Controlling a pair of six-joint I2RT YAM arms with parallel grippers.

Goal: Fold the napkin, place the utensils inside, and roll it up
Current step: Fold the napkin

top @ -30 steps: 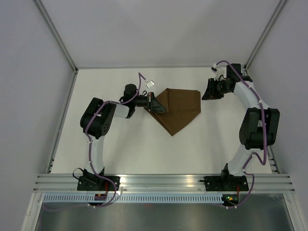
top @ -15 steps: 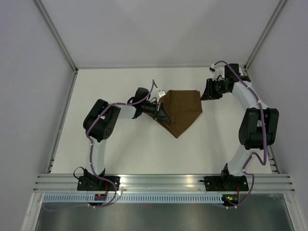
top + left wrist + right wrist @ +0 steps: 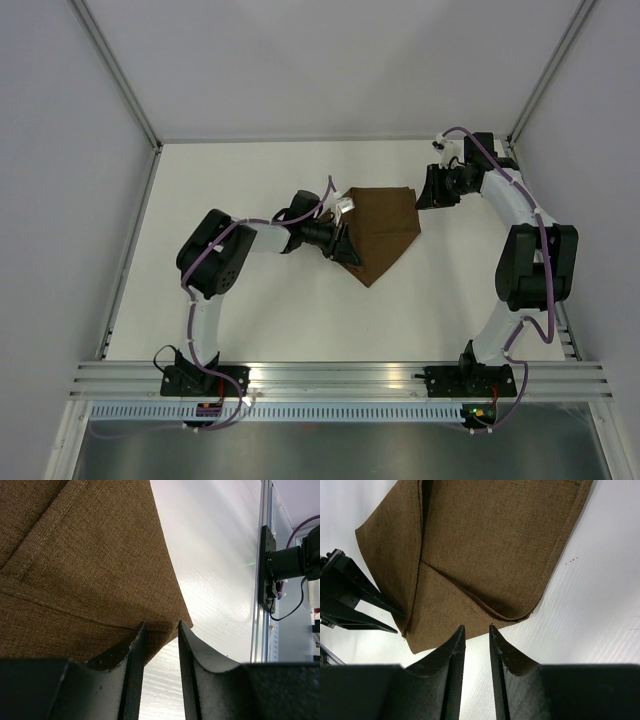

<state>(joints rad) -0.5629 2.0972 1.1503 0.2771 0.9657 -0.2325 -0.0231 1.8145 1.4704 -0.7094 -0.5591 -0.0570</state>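
Observation:
The dark brown napkin [image 3: 385, 225] lies folded on the white table, with a straight top edge and a point toward the arms. My left gripper [image 3: 349, 246] is at its left slanted edge. In the left wrist view the jaws [image 3: 161, 625] stand apart with table showing between them and the napkin [image 3: 85, 555] lying just past the tips. My right gripper [image 3: 426, 190] hovers at the cloth's upper right corner. It is open [image 3: 476, 627], with the napkin's [image 3: 495, 545] edge just beyond its tips. The utensils are out of view.
Aluminium rails [image 3: 130, 250] run along the table's left and right sides, with grey walls behind them. The right arm's base [image 3: 270, 570] shows past the cloth in the left wrist view. The left gripper's fingers [image 3: 355, 600] appear at the left of the right wrist view.
My left gripper has moved right and toward the arms, carrying the napkin's left corner over the cloth, and its jaws have parted. The napkin is narrower. The right gripper has barely moved.

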